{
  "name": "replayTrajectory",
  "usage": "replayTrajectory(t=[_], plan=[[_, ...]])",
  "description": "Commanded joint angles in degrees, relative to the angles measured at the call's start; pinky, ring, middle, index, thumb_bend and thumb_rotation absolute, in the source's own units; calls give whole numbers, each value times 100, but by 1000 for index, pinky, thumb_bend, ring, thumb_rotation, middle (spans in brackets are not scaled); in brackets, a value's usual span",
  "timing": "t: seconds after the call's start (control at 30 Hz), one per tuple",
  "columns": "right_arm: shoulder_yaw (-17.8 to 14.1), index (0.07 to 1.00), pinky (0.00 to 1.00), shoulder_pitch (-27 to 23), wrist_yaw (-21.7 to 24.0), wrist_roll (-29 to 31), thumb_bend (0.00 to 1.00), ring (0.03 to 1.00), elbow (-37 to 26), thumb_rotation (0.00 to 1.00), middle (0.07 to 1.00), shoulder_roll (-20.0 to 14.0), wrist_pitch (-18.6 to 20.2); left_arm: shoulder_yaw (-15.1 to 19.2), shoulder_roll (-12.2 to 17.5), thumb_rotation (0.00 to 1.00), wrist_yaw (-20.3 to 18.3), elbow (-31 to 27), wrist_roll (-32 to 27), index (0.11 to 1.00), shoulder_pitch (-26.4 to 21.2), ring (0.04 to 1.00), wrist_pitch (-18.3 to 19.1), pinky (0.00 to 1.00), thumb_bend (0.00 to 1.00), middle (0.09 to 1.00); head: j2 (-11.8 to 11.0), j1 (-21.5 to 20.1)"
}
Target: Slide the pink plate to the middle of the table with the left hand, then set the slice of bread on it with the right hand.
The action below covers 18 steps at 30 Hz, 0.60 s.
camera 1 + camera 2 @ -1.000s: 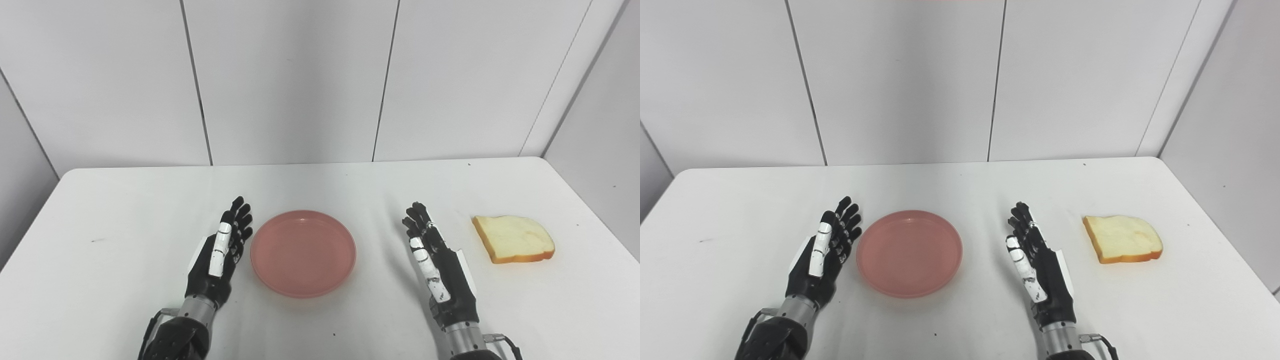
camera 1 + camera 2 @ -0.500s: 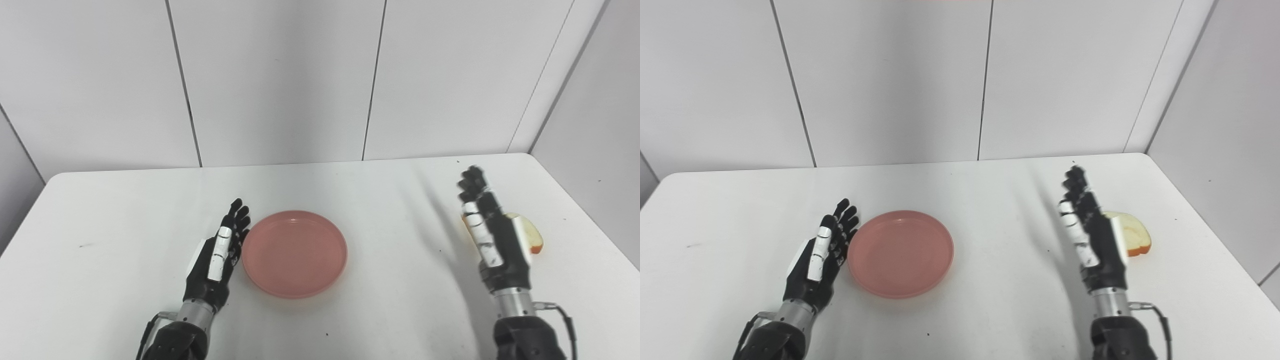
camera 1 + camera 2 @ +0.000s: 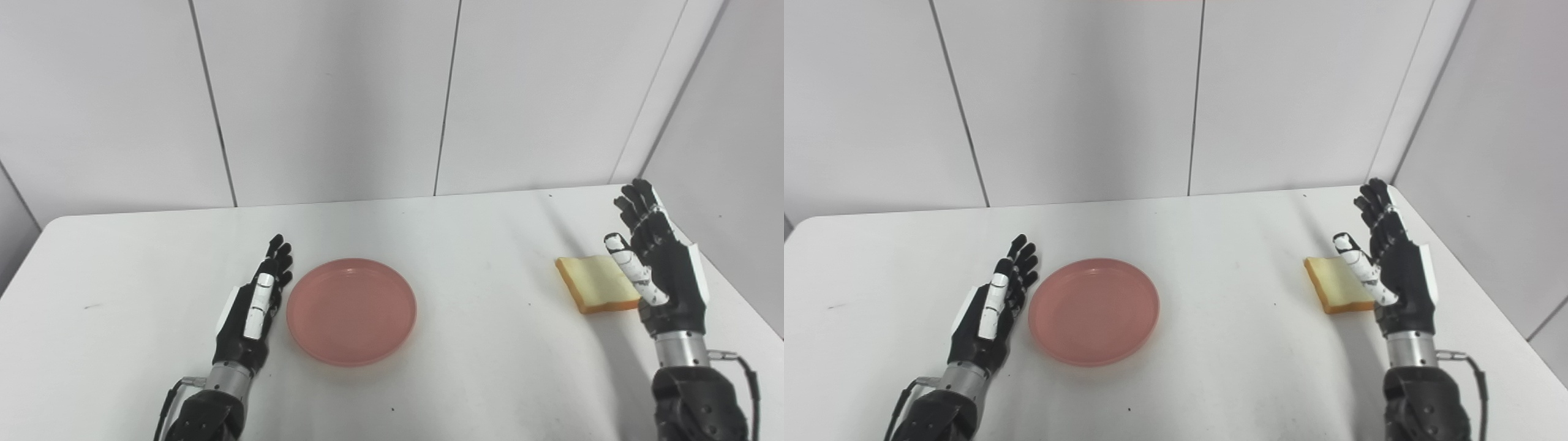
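The left hand [image 3: 252,312] lies low, edge-on, its fingers straight, together and pointing away from the robot, holding nothing. The right hand [image 3: 658,269] is raised on an upright wrist, fingers spread upward, thumb angled inward, palm facing left, also holding nothing.

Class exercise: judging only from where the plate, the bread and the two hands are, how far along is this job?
Done: the pink plate sits near the table's middle, with the left hand open beside its left rim. In hand: the right hand is open and raised at the right side of the slice of bread, not gripping it. Left: grasping the bread, which lies on the table, and setting it on the empty plate.
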Motion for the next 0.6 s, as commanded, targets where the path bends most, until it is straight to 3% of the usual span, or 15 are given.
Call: replayTrajectory(t=[0.0, 0.1, 0.2, 0.37, 0.57], plan=[[-65, 923, 918, -225, 172, -67, 709, 901, -39, 536, 909, -510, 53, 25, 31, 1000, 14, -81, -18, 980, -176, 1000, -202, 1000, 710, 1000, -21, -180], [81, 920, 888, -216, 522, -400, 714, 897, 70, 549, 909, -1205, 210, 55, 76, 1000, -37, -151, -74, 981, -162, 1000, -139, 1000, 701, 1000, -43, -472], [212, 919, 833, -237, 955, -362, 782, 887, 52, 487, 907, -1760, 615, 71, 147, 1000, -98, -206, -106, 985, -147, 1000, -121, 1000, 687, 1000, -31, -702], [343, 933, 788, -317, 1198, -527, 823, 884, 53, 404, 939, -2142, 815, 66, 219, 1000, -173, -274, -143, 989, -132, 1000, -143, 1000, 663, 1000, 31, -687], [303, 941, 817, -325, 1171, -669, 810, 912, 30, 355, 958, -2166, 938, 163, 225, 1000, -84, -294, -181, 980, -148, 1000, -182, 1000, 704, 1000, 20, -658]])
